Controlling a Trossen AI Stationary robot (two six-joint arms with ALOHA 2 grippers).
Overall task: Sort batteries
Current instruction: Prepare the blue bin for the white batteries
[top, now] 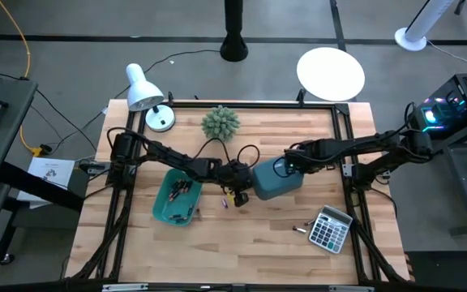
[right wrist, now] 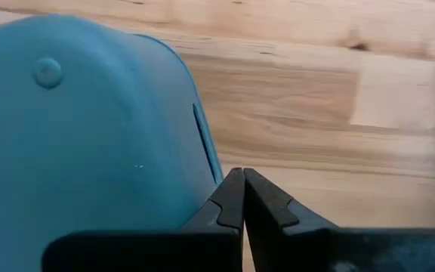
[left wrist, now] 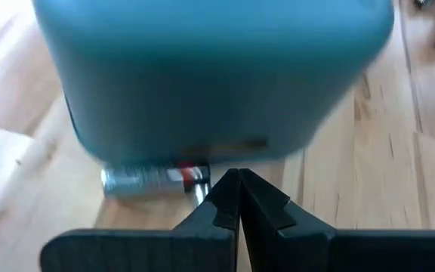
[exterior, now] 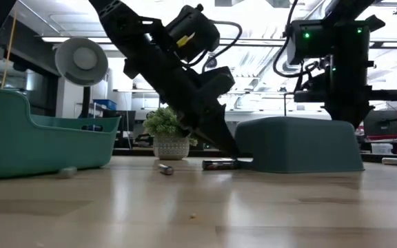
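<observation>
An upturned teal tray (top: 276, 179) lies bottom up at mid-table. A second teal tray (top: 177, 199) stands open to its left with several batteries (top: 182, 191) inside. One battery (left wrist: 153, 179) lies on the table at the upturned tray's left rim, and another battery (exterior: 165, 169) lies a little farther left. My left gripper (left wrist: 239, 180) is shut, slanting down with its tips at that rim beside the first battery's end. My right gripper (right wrist: 242, 180) is shut, pointing down beside the upturned tray's right side. My left gripper's shut fingertips (exterior: 233, 151) slant down from the table's left. They reach the table at the upturned tray's lower rim (exterior: 243, 160), next to the battery's end (left wrist: 196, 176). I cannot tell whether they touch the battery or the rim. My right gripper comes from above, and its shut fingertips (exterior: 347, 118) are just off the upturned tray's right edge. The tray lies flat on the table.
A grey calculator (top: 331, 228) lies at the near right with loose batteries (top: 301, 228) beside it. A small potted plant (top: 220, 122) and a white desk lamp (top: 143, 91) stand at the far side. Bare wood stretches along the near edge.
</observation>
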